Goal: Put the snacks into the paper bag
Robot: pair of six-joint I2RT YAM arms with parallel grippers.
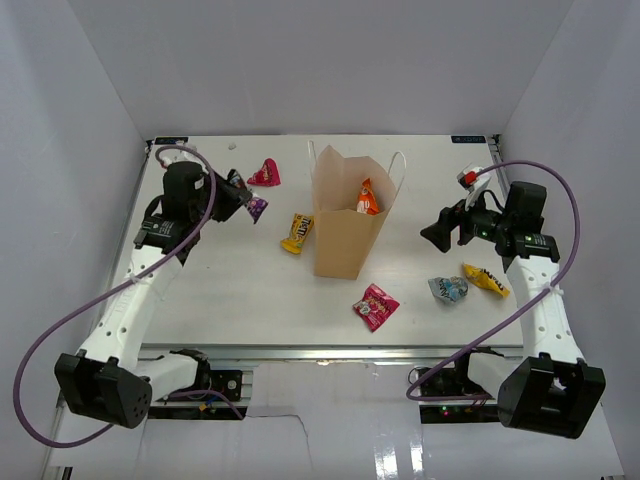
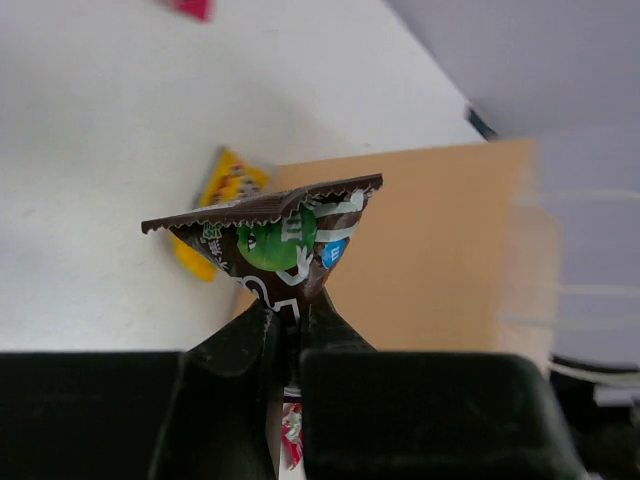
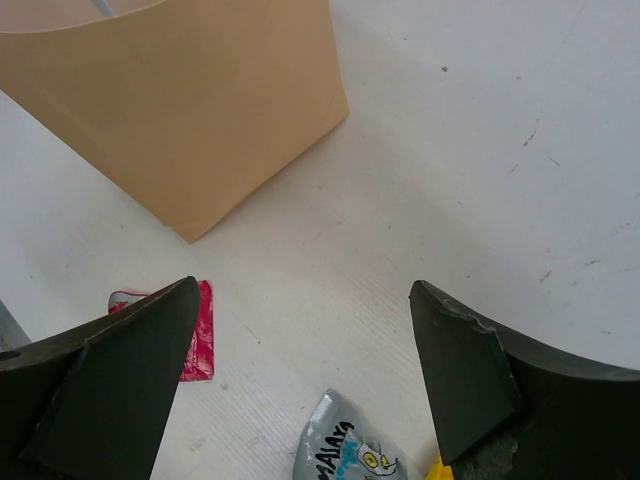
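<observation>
1. Snacks of this kind are light, crinkly and slippery. I judge a flat crimped seam or a corner the safest pinch, since the filled middle would shift and slide.
2. Upper left in the top view, the left pincer is closed narrow on the lower corner of the dark brown packet, apparently held clear of the counter and left of the paper bag.
3. At right of centre, the right pincer gapes wide and holds nothing, above the silvery blue packet.
4. The brown packet shows a serrated top seam and a green character. The tan bag stands upright and open, with an orange packet inside.
</observation>
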